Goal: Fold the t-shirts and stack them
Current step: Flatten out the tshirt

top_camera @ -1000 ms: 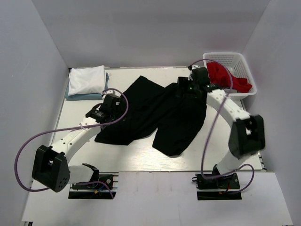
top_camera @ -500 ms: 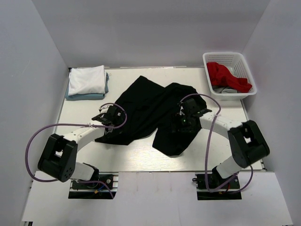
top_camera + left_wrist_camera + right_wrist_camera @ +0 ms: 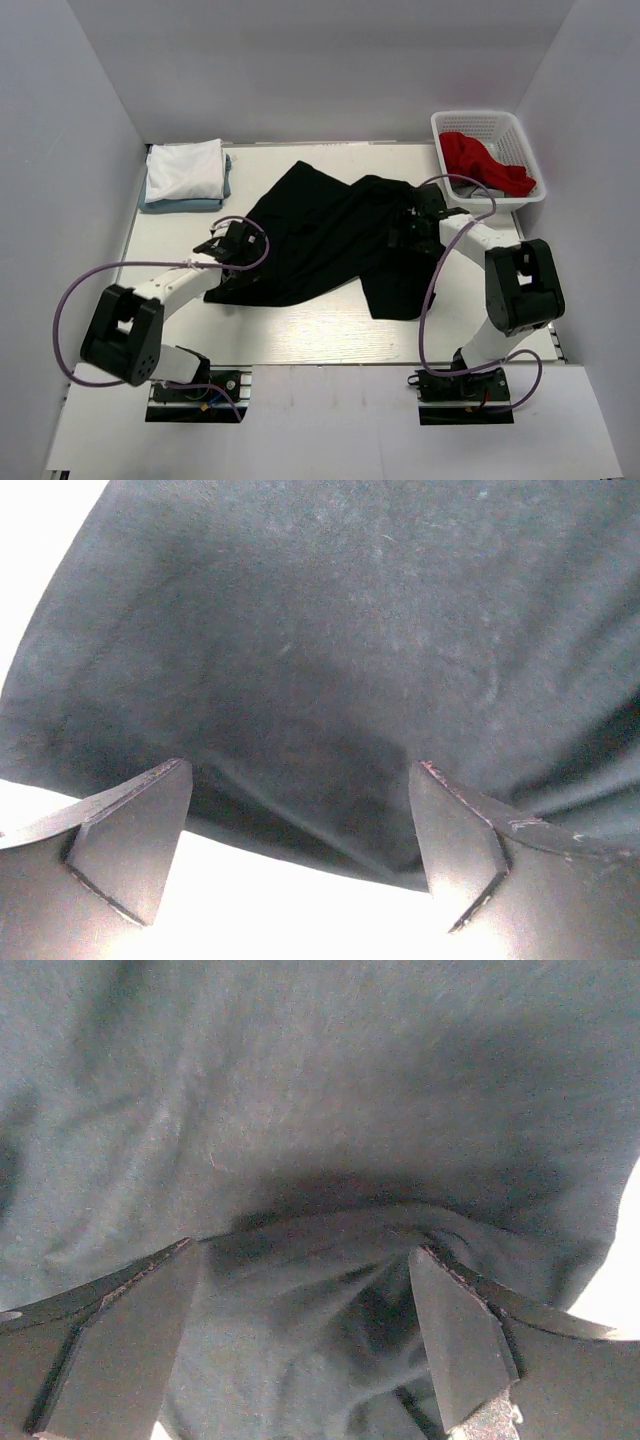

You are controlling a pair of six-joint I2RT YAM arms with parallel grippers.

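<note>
1. We're looking at the black shirt [image 3: 320,235], which lies crumpled across the middle of the table [image 3: 300,335]. One lobe reaches toward the near edge on the right.
2. The left claw [image 3: 228,250] is down at the shirt's left hem, spread wide with nothing pinched.
3. In its wrist view the left claw [image 3: 300,820] straddles that hem. The black shirt [image 3: 330,630] fills the top, its edge runs between the fingers, and bright table shows below.
4. The right claw [image 3: 405,228] sits over the shirt's right part, also spread wide and gripping nothing.
5. In its wrist view the right claw [image 3: 300,1310] hangs over a raised fold of the black shirt [image 3: 300,1080]. We can't tell whether it touches. The cloth's edge and a sliver of table show at far right.
6. In the far left corner the white shirt [image 3: 185,170] lies folded on the blue-grey shirt [image 3: 180,206], well apart from the black one.
7. In the far right corner the basket [image 3: 490,125] holds a red cloth [image 3: 480,165], near the right claw.
8. For room to move, we see bare table along the near edge, between the stack and the black shirt, and down the right side.
</note>
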